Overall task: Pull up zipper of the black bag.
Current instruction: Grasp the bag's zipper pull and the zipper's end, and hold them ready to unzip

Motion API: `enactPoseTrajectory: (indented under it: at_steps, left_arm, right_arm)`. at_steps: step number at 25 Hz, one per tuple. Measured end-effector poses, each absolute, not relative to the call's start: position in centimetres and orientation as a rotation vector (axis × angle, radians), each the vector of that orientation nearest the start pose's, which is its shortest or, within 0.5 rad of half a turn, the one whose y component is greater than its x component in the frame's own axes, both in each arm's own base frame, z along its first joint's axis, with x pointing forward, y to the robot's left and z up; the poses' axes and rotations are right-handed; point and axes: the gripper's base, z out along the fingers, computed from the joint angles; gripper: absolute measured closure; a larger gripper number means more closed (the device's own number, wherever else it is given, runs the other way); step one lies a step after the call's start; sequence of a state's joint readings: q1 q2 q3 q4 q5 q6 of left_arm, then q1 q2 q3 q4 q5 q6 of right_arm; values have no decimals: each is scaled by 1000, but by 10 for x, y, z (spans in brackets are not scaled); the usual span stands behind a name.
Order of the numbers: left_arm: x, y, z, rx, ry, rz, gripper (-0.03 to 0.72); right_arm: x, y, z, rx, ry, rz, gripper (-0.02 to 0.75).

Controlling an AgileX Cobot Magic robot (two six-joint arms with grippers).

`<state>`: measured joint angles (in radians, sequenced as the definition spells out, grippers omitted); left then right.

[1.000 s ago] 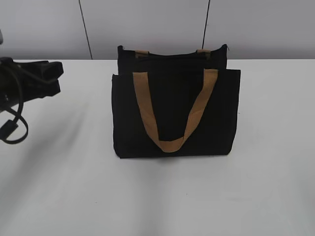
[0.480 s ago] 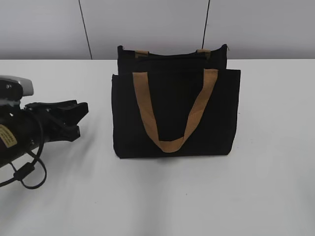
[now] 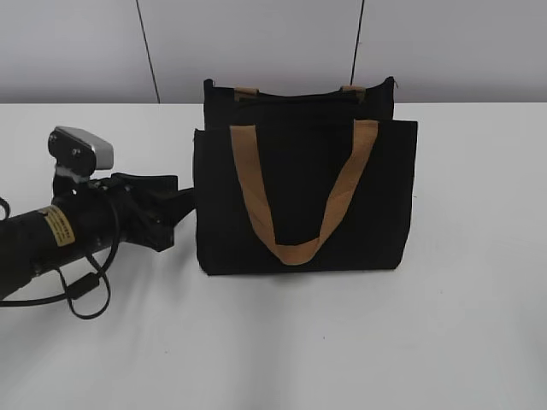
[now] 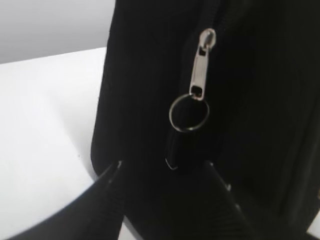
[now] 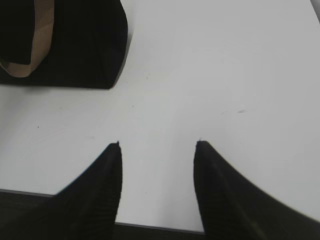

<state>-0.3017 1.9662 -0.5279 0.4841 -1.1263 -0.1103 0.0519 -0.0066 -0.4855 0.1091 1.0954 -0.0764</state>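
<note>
The black bag (image 3: 303, 196) stands upright on the white table (image 3: 273, 342), its tan handle (image 3: 295, 192) hanging down the front. My left gripper (image 3: 184, 205) is open at the bag's left side edge. In the left wrist view the silver pull tab (image 4: 201, 65) with a ring (image 4: 189, 112) hangs on the zipper on the bag's side, just beyond my open left gripper (image 4: 162, 164). My right gripper (image 5: 157, 144) is open and empty over the bare table; it does not show in the exterior view. The bag's corner (image 5: 75, 45) lies far left of it.
A grey wall (image 3: 273, 43) with dark seams rises behind the table. The left arm's black cable (image 3: 85, 295) loops over the table at the left. The table's near edge (image 5: 150, 227) shows under the right gripper.
My left arm has moved right across the table, from the far left edge up to the bag's left side. The bag has not moved.
</note>
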Motion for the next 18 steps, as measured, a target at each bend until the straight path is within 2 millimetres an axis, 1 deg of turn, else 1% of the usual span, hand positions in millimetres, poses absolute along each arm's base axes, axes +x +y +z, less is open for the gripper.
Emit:
enactPoseTrajectory:
  at_steps: [4,8,12,15,18]
  left_arm:
    - [289,-130,108,703,1727,-508,302]
    - [303,-137,107,784,1722,-497,301]
    - [307,-139,102,821,1736,-493,301]
    - [309,-139,103,823,1734,-488,305]
    - [315,-141,103,823,1723,-485,319]
  right_arm:
    - [-6,8,271,-140,2079,117,370]
    - [-6,8,271,-140,2079,117,370]
    - [-6,8,271,-140,2079,117,370]
    - [-6,8,271,-140,2079,117,370]
    - [-6,8,271,-140,2079,117,370]
